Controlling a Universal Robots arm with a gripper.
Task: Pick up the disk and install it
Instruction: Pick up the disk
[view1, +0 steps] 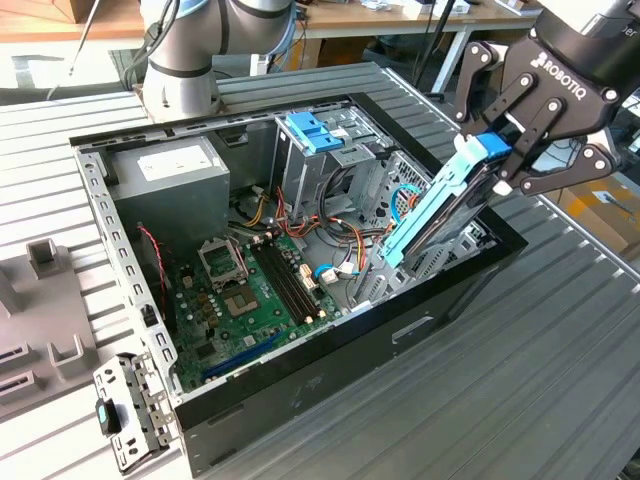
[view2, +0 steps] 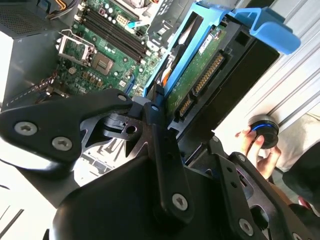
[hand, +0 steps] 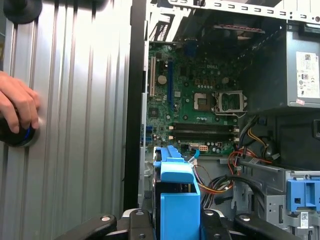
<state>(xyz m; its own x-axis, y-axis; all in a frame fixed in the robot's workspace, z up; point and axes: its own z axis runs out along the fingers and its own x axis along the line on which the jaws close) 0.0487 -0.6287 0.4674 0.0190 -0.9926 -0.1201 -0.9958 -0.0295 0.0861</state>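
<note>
Gripper (view1: 503, 152): fingers clamped on the upper end of the disk (view1: 440, 205), pinching its bright blue rail
Disk: held in the air and steeply tilted; its lower end dips inside the open computer case (view1: 400, 322) on the exterior view's right, its upper end stands above the case wall; the second wrist view shows its green circuit face and connector edge
Under the disk: loose cables (view1: 345, 262) and the motherboard (view1: 250, 290), near the lower end, apart from it as far as I can tell
Drive cage (view1: 335, 175): at the back of the case, with a deeper blue tray (view1: 312, 130) on top, apart from the disk
Power supply (view1: 165, 172): grey box in the case corner
Hand (hand: 17, 110): a person's, resting on a dark round knob (view2: 263, 131) on the ribbed table (view1: 520, 390) outside the case
Step in hand: pick-up looks done; install begun, disk not yet seated
Seating calls for: in my judgement, taking out the tilt, lining the rails up with the bay, and keeping the lower end off the cables
</note>
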